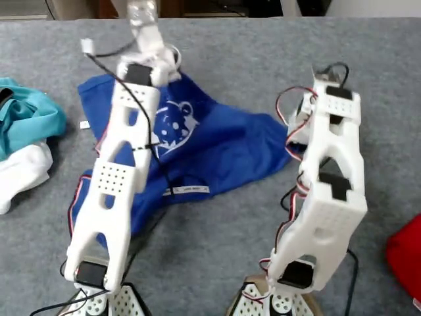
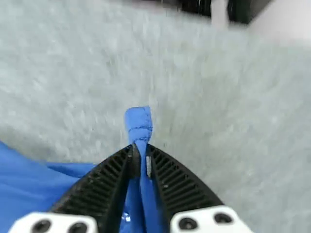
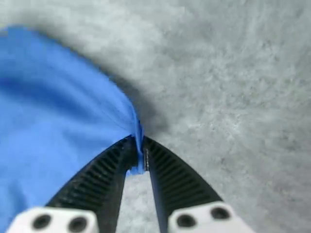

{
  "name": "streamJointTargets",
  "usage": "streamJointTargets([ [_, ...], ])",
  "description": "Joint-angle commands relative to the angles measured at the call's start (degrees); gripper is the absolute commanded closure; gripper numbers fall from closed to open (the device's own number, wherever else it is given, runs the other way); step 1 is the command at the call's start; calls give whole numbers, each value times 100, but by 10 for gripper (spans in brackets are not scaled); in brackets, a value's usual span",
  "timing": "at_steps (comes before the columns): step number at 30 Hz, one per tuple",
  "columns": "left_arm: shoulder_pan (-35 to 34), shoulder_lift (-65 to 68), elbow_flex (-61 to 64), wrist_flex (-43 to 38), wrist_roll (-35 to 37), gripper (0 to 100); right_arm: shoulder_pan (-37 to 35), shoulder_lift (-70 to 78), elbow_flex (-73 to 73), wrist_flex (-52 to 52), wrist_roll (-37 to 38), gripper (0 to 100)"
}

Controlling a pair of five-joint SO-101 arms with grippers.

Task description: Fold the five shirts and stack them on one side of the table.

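A blue shirt [image 1: 210,145] with a white print lies spread on the grey table, partly under the left arm. My left gripper [image 2: 141,153] is shut on a bunched edge of the blue shirt [image 2: 138,124] near the far side of the table. My right gripper [image 3: 139,150] is shut on the shirt's edge [image 3: 58,107] at its right corner, close to the table surface. In the high view the left gripper [image 1: 161,62] sits at the shirt's far edge and the right gripper [image 1: 299,122] at its right tip.
A teal shirt [image 1: 29,115] and a white shirt [image 1: 23,171] lie heaped at the left edge. A red shirt [image 1: 408,253] shows at the right edge. Grey felt table [image 1: 263,52] lies bare beyond the blue shirt and between the arm bases.
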Motion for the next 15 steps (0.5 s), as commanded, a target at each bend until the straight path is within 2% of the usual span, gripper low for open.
streamJointTargets([
  [1, -149, -1095, -352, 105, 281, 981, -259, -1314, -637, 457, 202, 994],
  [8, -246, -2985, -343, 1187, 369, 981, -295, -3248, -1877, 914, 237, 994],
  [15, -554, -4734, -343, 2611, 79, 981, -286, -4321, -2835, 932, 237, 995],
])
